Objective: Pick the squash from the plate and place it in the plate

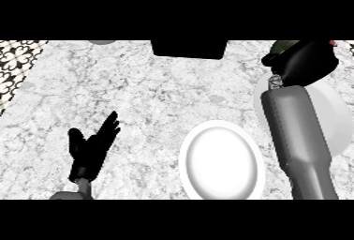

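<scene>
Two white plates (221, 159) lie on the counter (138, 84). At the far edge of the right plate (340, 123), the right hand (306, 58) curls round the dark-green squash (281, 46); the left hand (90, 146) rests open, lower left.

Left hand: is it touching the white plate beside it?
Apart. The head view shows the left hand open, with a band of bare counter between it and the white plate.

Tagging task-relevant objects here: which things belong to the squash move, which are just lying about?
In the job: squash, right hand curled round it, right plate, centre plate.
Lying about: black block at the far edge, left hand resting open lower left.
</scene>
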You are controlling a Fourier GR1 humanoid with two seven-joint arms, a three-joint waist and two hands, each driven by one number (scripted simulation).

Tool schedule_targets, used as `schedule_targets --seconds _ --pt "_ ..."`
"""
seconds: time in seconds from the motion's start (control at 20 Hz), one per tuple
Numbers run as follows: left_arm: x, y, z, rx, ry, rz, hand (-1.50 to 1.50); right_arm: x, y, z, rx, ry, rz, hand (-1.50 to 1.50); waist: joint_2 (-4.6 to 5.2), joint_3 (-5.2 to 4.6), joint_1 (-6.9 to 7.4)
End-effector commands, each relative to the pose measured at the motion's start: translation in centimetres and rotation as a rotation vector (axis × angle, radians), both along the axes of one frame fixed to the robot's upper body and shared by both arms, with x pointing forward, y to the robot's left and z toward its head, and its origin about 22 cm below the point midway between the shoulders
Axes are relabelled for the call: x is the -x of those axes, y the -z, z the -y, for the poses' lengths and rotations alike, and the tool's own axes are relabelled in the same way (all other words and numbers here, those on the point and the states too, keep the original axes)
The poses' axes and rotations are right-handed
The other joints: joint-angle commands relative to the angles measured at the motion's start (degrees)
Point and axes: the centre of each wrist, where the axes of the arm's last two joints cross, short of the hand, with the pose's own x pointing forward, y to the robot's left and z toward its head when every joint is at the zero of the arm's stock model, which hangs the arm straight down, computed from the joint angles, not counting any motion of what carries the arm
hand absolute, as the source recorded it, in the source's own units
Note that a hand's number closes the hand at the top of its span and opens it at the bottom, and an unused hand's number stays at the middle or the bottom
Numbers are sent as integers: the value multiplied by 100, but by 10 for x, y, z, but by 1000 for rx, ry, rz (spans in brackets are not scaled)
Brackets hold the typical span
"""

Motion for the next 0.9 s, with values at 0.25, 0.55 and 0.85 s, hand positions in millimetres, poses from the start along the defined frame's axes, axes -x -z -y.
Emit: schedule_targets --seconds 0.25,0.55,0.85 --pt "-7 -1 0 2 -25 9 0 2 20 38 -64 360 200 150 -25 10 -161" --pt "-4 3 -8 3 -41 -15 0 25 56 77 -27 469 247 150 -72 23 -256" --pt "-3 5 -11 7 -38 -1 0 31 74 101 -12 498 260 150 -93 21 -235"
